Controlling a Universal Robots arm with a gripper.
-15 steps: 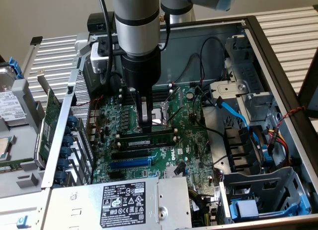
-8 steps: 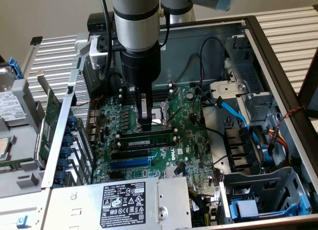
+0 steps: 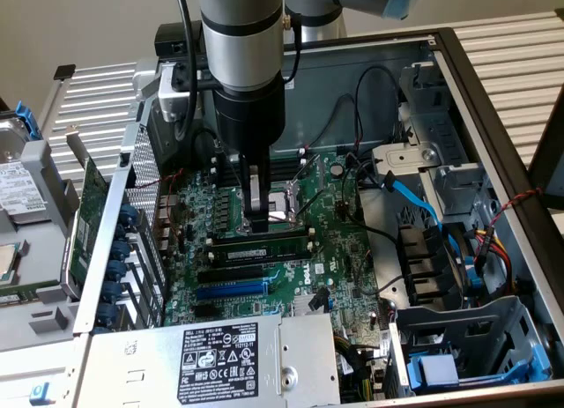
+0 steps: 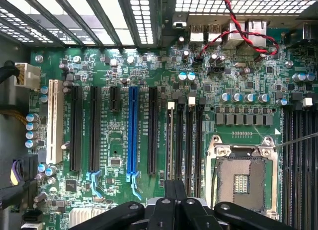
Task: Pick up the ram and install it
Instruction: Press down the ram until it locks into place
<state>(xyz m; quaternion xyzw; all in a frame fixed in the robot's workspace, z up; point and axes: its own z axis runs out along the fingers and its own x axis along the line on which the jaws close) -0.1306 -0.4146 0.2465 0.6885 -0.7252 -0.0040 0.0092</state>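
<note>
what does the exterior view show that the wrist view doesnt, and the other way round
Exterior view: the arm, the power supply label, the blue cable, and the ram right at the tip of the end effector. Wrist view: the rear ports and the white slot. Both: the motherboard, the cpu socket and the blue slot.

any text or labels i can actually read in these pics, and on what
"DELL": white logo printed on the green motherboard, exterior view.
Black-and-white rating label on the grey metal power supply box: dense print and certification marks, too small to read.
White label on the silver hard drive: too blurred to read.
White silkscreen beside the blue expansion slot, wrist view: too small to read.
</note>
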